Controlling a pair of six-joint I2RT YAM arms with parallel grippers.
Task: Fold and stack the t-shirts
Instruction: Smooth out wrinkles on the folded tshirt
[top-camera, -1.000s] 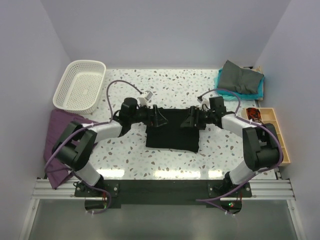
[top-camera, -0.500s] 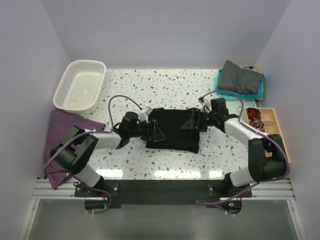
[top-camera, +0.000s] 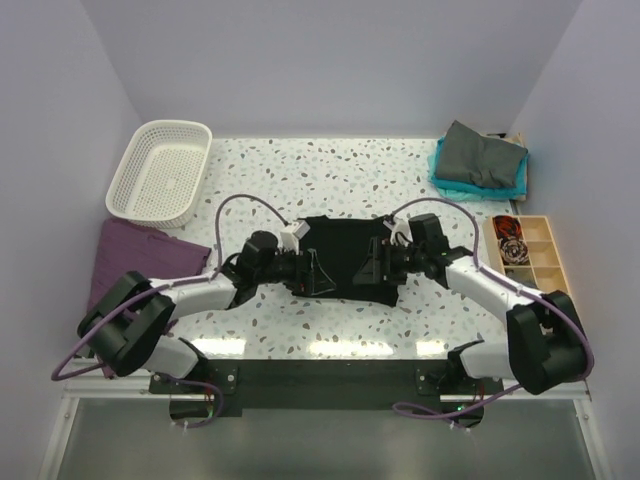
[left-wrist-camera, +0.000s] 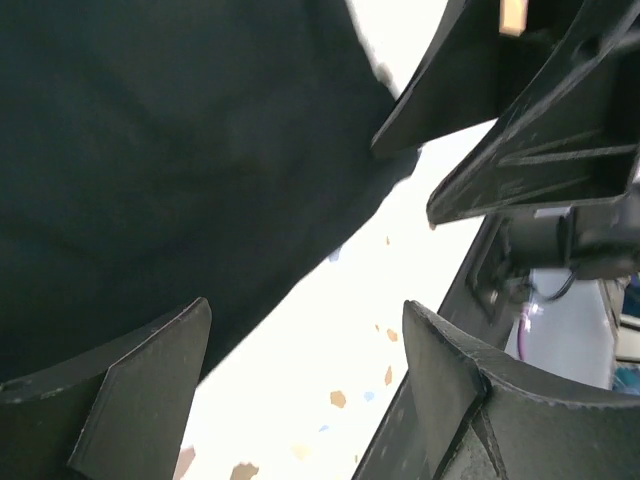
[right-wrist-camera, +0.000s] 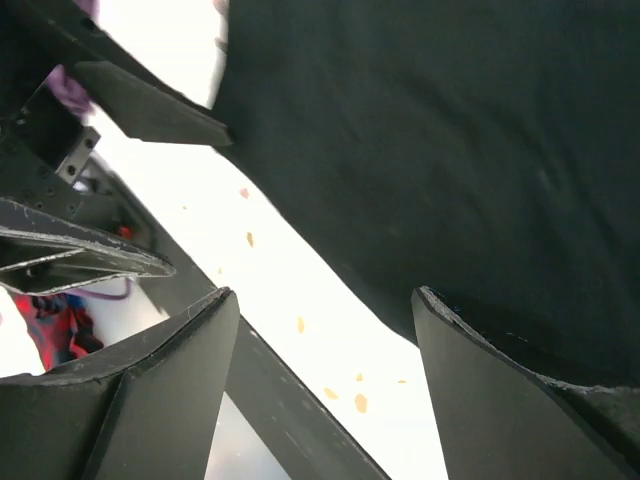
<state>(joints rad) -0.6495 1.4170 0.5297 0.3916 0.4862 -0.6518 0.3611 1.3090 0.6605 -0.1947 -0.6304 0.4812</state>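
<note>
In the middle of the bench, the black t-shirt (top-camera: 345, 258), folded down to a rough dark rectangle on the speckled surface, well apart from every edge. Flanked by both arms, reaching in low from the near edge, one at each side of the fabric. Left fingers (left-wrist-camera: 160, 360) spread wide, at the shirt's left side; in the left wrist view, black fabric fills the space beyond the gap, with its edge running across above bare bench. No pinch visible there; cannot tell whether either tip touches the cloth. Right fingers (right-wrist-camera: 170, 370) likewise spread wide, at the shirt's right side, facing the left pair across the fabric; in the right wrist view, again black fabric beyond the tips and pale bench showing in the gap. At the far right corner, the dark grey tee (top-camera: 483, 155), folded and resting on the teal tee (top-camera: 443, 180), whose edge peeks out beneath on the left and near sides. At the far left corner, a white lattice basket (top-camera: 133, 190). Along the left edge, nearer than the basket, a purple cloth (top-camera: 125, 262). Along the right edge, a wooden compartment tray (top-camera: 545, 270) with small items in its far cells
</note>
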